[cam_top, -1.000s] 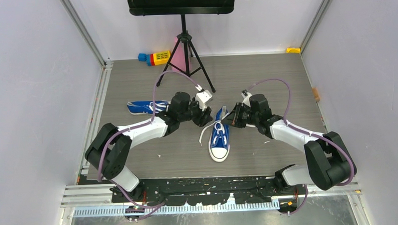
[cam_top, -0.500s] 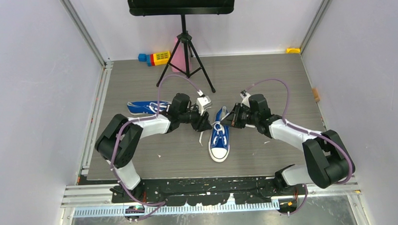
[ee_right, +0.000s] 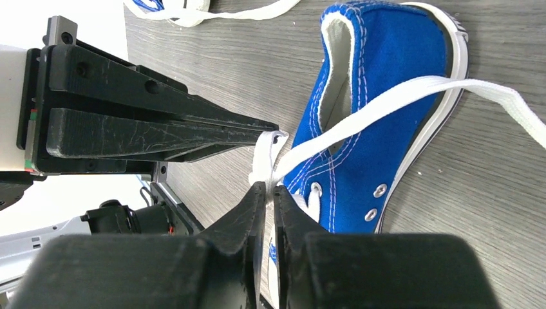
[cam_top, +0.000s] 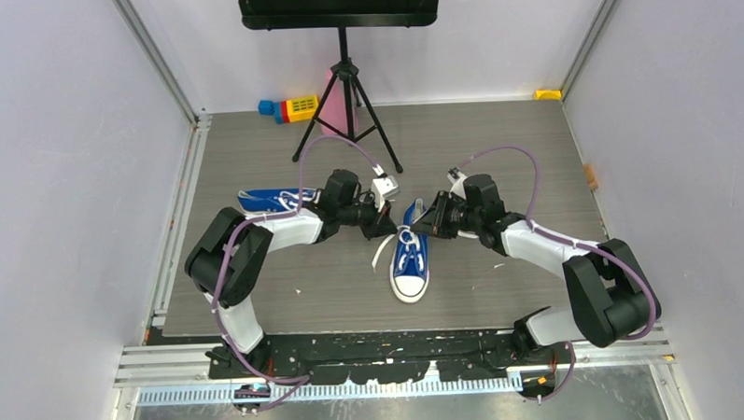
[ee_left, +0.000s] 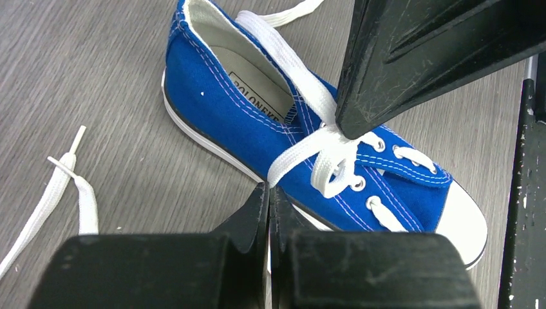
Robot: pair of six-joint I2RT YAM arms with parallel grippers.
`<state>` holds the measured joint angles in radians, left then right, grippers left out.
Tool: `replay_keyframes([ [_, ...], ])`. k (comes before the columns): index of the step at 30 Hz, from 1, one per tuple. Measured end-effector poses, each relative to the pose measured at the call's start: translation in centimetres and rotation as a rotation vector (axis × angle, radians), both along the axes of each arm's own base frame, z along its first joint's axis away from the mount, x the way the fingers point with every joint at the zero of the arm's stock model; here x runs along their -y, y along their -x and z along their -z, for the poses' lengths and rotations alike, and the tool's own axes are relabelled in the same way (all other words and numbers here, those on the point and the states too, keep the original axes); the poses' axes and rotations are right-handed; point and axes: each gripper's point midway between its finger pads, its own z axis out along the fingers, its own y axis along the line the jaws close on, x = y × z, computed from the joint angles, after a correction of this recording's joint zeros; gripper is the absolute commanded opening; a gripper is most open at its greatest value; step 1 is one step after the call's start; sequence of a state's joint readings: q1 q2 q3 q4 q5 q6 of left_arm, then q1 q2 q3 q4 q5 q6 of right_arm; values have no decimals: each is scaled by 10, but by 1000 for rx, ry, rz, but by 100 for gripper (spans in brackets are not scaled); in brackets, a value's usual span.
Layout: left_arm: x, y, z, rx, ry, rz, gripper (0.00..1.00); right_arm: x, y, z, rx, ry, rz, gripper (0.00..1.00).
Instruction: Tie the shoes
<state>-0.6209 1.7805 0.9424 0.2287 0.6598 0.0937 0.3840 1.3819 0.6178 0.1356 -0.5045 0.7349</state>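
At the centre of the grey wood-grain table (cam_top: 497,140), one blue canvas sneaker (cam_top: 410,265) with a white rubber toe cap and white sole is standing on its sole. Its toe is pointing toward the arm bases and its heel toward the far wall.

Both arms are reaching in over its laced upper from opposite sides. The left claw (ee_left: 268,193) is showing its fingers pressed together. The flat white lace (ee_left: 295,159) is running from the crossing over the tongue down into their tips, so this claw is pinching the lace beside the sneaker's side wall. The right claw (ee_right: 264,192) is showing only a narrow slit between its fingers, with lace caught in it just above the eyelets. The tips of the two claws are sitting very close together.

Another run of lace is trailing across the heel opening onto the table. A loose lace end (ee_left: 45,205) is lying flat on the table, apart from the sneaker.

The second blue sneaker (cam_top: 260,200) is lying behind the left forearm, well apart from the first. A black tripod stand (cam_top: 346,99) is standing at the far side, with coloured toy blocks (cam_top: 288,108) beside it.
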Motion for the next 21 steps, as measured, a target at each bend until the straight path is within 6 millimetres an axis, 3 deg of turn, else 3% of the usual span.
replay_keyframes([
  [4,1,0,0,-4,1,0,0,0,-1,-1,5,-2,1,30],
  [12,2,1,-1,-6,8,4,0,-1,-3,0,10,-5,1,39],
  [21,4,3,-2,-12,9,8,0,-2,-4,2,8,-5,1,40],
])
